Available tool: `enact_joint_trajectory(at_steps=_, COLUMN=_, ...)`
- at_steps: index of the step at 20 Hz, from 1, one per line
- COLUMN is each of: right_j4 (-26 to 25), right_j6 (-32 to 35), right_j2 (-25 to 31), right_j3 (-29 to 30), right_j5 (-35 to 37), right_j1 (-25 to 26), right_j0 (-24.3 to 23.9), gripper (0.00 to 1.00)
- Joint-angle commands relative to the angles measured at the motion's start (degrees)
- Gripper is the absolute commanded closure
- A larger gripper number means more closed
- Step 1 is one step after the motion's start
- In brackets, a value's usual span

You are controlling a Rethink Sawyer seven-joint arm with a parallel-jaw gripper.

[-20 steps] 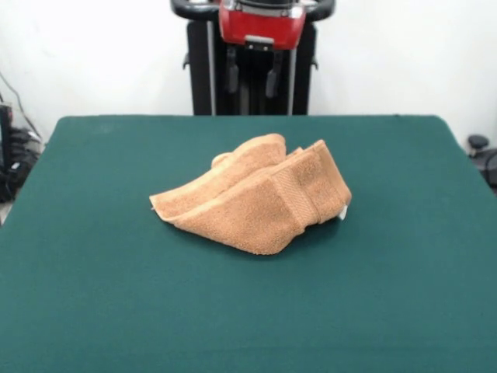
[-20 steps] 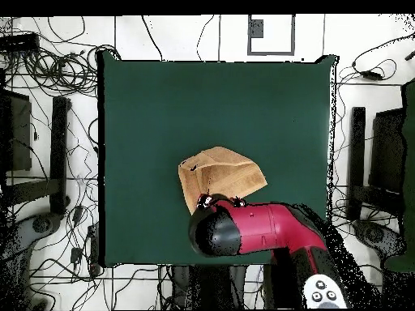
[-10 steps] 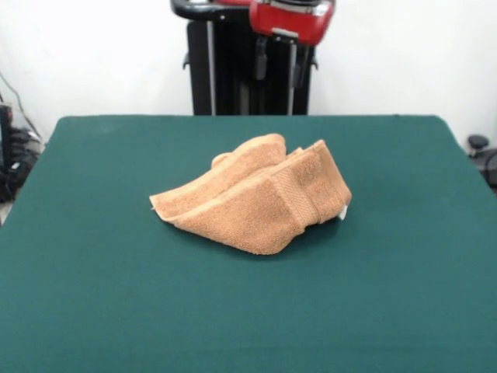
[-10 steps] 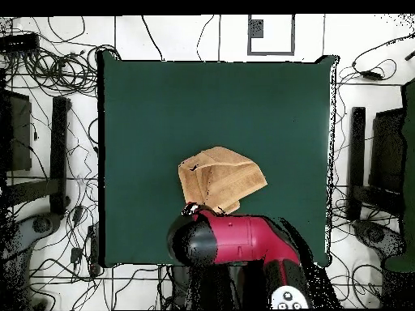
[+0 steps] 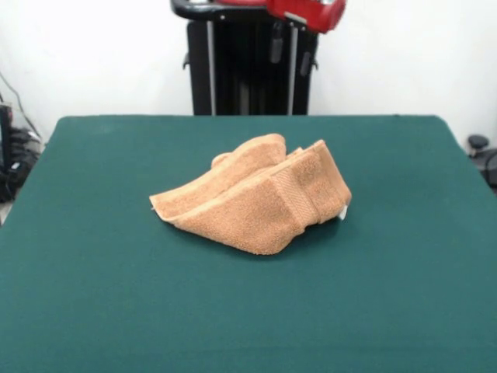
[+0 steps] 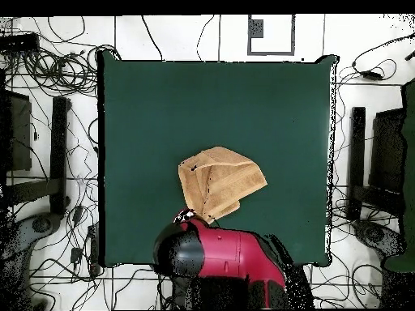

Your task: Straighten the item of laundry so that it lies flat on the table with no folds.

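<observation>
- towel [image 5: 260, 203], light orange terry cloth, lies near the middle of the green table [image 5: 93, 295], bunched and folded over on itself in several thick layers.
- seen from the front, its folded layers rise into a low hump, with a woven border band running across the right-hand end and a small white tag [image 5: 342, 212] sticking out at the lower right corner.
- from overhead, the towel [image 6: 220, 184] forms a rough wedge shape, with bare green cloth [image 6: 162, 113] all around it.
- robot arm [image 6: 223, 257], red and black, sits at the table's edge on the robot's side in the overhead view, beside the towel and not touching it.
- gripper [image 5: 293, 50] hangs high at the top of the front view, in front of the black pedestal [image 5: 233, 70], well apart from the towel.
- two dark fingers [image 5: 275, 48] point downward with a gap between them, spread and holding nothing.
- white wall stands behind the table.
</observation>
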Motion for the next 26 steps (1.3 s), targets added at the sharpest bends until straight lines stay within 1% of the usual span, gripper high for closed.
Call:
enact_joint_trajectory(at_steps=1, right_j4=5.46, right_j6=15.55, right_j2=-3.64, right_j3=1.12, right_j5=-4.63, right_j1=3.31, right_j0=0.71, gripper=0.0)
enact_joint_trajectory(at_steps=7, right_j4=6.19, right_j6=13.58, right_j2=-1.34, right_j3=-1.54, right_j5=-13.81, right_j1=10.85, right_j0=-0.28, gripper=0.0)
enact_joint_trajectory(at_steps=13, right_j4=7.88, right_j6=12.38, right_j2=-0.61, right_j3=-3.24, right_j5=-19.26, right_j1=15.32, right_j0=0.04, gripper=0.0)
enact_joint_trajectory(at_steps=18, right_j4=9.82, right_j6=11.56, right_j2=-1.65, right_j3=-4.7, right_j5=-17.94, right_j1=16.3, right_j0=1.95, gripper=0.0)
enact_joint_trajectory(at_steps=26, right_j4=10.61, right_j6=8.91, right_j2=-2.47, right_j3=-4.59, right_j5=-12.18, right_j1=12.63, right_j0=1.58, gripper=0.0)
